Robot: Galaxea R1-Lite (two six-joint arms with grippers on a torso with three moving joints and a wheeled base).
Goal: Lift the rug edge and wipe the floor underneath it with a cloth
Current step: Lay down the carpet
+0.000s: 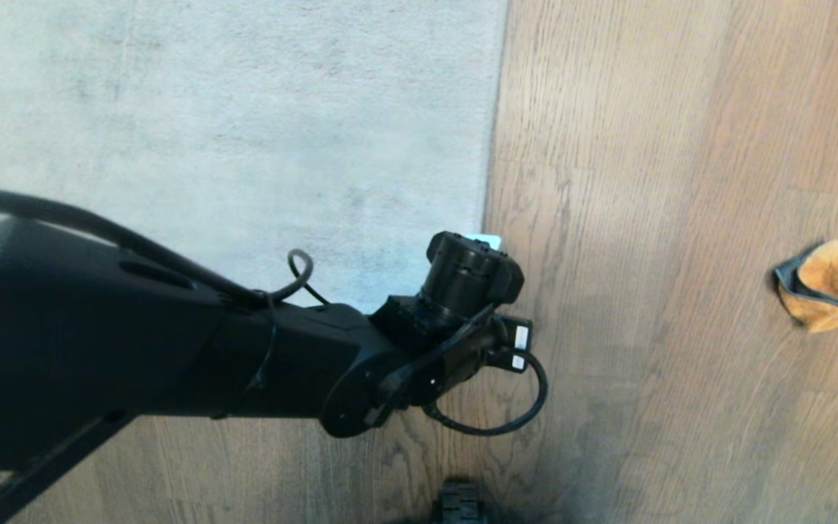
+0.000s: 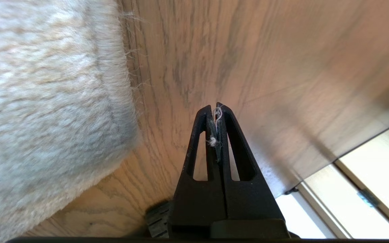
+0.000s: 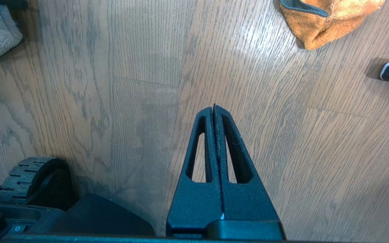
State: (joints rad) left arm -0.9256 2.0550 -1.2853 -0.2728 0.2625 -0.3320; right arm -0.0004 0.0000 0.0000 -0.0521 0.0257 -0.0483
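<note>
Reaching out from the left, the left arm is seen in the head view with its wrist over the corner of the rug edge. The left gripper is held just above the floor, its fingers pressed tight together, with only bits of fluff caught between them. The rug edge is seen lying flat just beside these fingers, not touched. The right gripper is kept low over the floor too, its fingers shut and empty. The cloth is seen on the floor well ahead of the right fingers, to one side.
</note>
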